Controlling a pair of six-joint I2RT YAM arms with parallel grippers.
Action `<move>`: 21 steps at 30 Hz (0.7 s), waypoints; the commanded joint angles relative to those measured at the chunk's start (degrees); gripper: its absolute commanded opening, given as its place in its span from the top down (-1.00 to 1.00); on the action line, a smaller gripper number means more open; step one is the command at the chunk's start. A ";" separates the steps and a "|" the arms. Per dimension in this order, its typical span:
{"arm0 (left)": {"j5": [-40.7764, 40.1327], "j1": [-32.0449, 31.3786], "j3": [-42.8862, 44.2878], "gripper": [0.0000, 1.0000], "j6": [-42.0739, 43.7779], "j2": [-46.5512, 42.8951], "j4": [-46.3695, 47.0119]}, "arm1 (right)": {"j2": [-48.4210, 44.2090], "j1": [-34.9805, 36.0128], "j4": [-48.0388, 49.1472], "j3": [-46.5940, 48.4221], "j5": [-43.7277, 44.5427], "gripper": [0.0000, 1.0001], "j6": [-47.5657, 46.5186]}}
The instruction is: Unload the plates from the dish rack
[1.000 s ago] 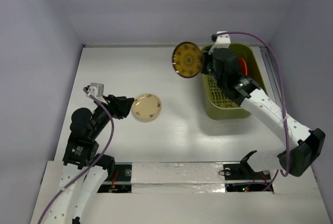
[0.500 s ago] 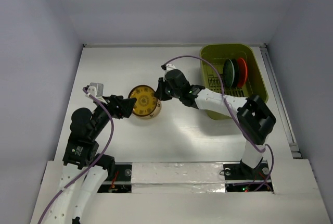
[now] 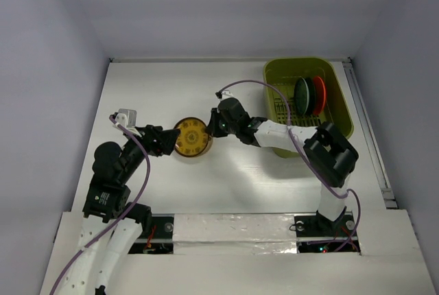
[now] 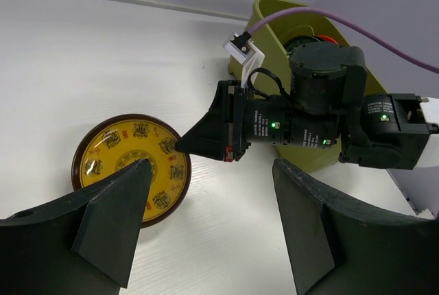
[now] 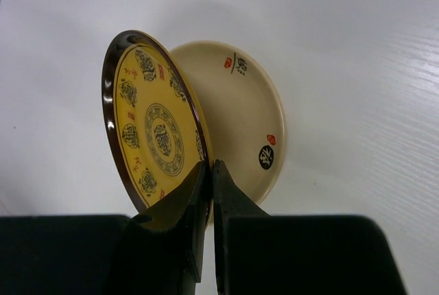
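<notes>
Yellow-orange plate [image 5: 154, 130] with a dark pattern is pinched at its rim by the right gripper [image 5: 209, 166], jaws nearly closed on the thin edge.

Only the right wrist view shows that this plate is tilted up on edge. It leans over a cream plate [image 5: 250, 113] that lies flat on the white table [image 5: 357, 48] and has small red and black marks. Cannot tell if the two plates touch.

In the top view the yellow plate covers the cream one almost wholly, and the tilt is not readable. That view places the pair left of centre on the table, between the two grippers.

The left wrist view gives the yellow plate's face, with the right gripper's black tip at its right rim. The cream plate is hidden there.

The left gripper [image 4: 209, 171] is spread wide and holds nothing. One finger [image 4: 103, 219] overlaps the yellow plate in its own view; contact unclear.

The top view looks into the olive-green dish rack [image 3: 302, 64], at the far right of the table. A dark green plate, a black plate [image 3: 301, 95] and an orange-red plate [image 3: 319, 95] stand on edge side by side in its far part. The left wrist view catches part of the rack and its plates behind the right arm.

Count: five plates, two out of the rack and three in it. One rack. Two grippers, one gripping and one empty.
</notes>
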 commanded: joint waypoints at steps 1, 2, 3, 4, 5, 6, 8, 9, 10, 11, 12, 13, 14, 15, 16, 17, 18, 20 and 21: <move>0.80 0.33 -0.61 -0.36 0.15 0.49 2.36 | 0.56 -0.20 3.66 -0.91 2.14 0.77 1.09; 0.89 0.33 -0.69 -0.35 0.24 0.58 2.36 | 0.47 -0.20 3.31 -0.91 2.31 0.72 0.92; 0.89 0.33 -0.69 -0.35 0.24 0.58 2.36 | 0.38 -0.20 2.78 -1.00 3.27 0.67 0.57; 0.98 0.33 -0.69 -0.35 0.16 0.49 2.44 | 0.29 -0.20 2.25 -1.08 3.72 0.56 0.39; 0.98 0.33 -0.69 -0.35 0.15 0.58 2.44 | 0.03 -0.20 1.99 -1.08 3.89 0.47 0.22; 0.98 0.33 -0.78 -0.35 0.15 0.40 2.44 | -0.32 -0.20 1.64 -1.08 4.33 0.33 -0.13; 0.98 0.33 -0.69 -0.35 0.07 0.40 2.44 | -0.76 -0.20 0.85 -1.26 4.69 0.03 -0.49; 0.98 0.33 -0.78 -0.35 0.15 0.32 2.36 | -1.37 -0.20 0.76 -1.43 4.60 -0.13 -0.66; 0.98 0.33 -0.78 -0.35 0.07 0.31 2.44 | -1.81 -0.20 0.67 -1.61 4.69 -0.22 -0.75; 0.98 0.33 -0.78 -0.35 0.07 0.31 2.53 | -2.34 -0.20 0.67 -1.96 4.86 -0.25 -0.93; 0.98 0.33 -0.69 -0.35 0.07 0.23 2.53 | -2.95 -0.20 0.41 -2.14 5.38 -0.35 -1.10; 1.06 0.33 -0.78 -0.35 0.07 0.23 2.45 | -4.26 -0.20 0.14 -2.23 5.74 -0.37 -1.37; 0.98 0.33 -0.78 -0.35 0.07 0.14 2.44 | -5.06 -0.20 -0.73 -2.49 6.44 -0.37 -1.72; 1.06 0.33 -0.69 -0.35 0.07 0.23 2.44 | -6.03 -0.20 -1.35 -2.66 7.92 -0.33 -2.33; 0.98 0.33 -0.69 -0.35 0.07 0.14 2.44 | -8.21 -0.20 -2.22 -2.84 8.63 -0.30 -2.68; 1.06 0.33 -0.78 -0.34 0.07 0.23 2.44 | -9.45 -0.20 -2.75 -2.93 9.60 -0.24 -3.12; 1.07 0.33 -0.78 -0.32 0.07 0.05 2.53 | -10.77 -0.20 -3.37 -3.10 12.48 -0.13 -4.26; 0.98 0.33 -0.69 -0.25 0.07 0.05 2.53 | -15.06 -0.20 -6.79 -2.93 16.97 0.69 -5.49; 0.98 0.33 -0.69 -0.21 0.07 -0.04 2.45 | -16.65 -0.20 -7.93 -2.84 22.65 0.99 -7.15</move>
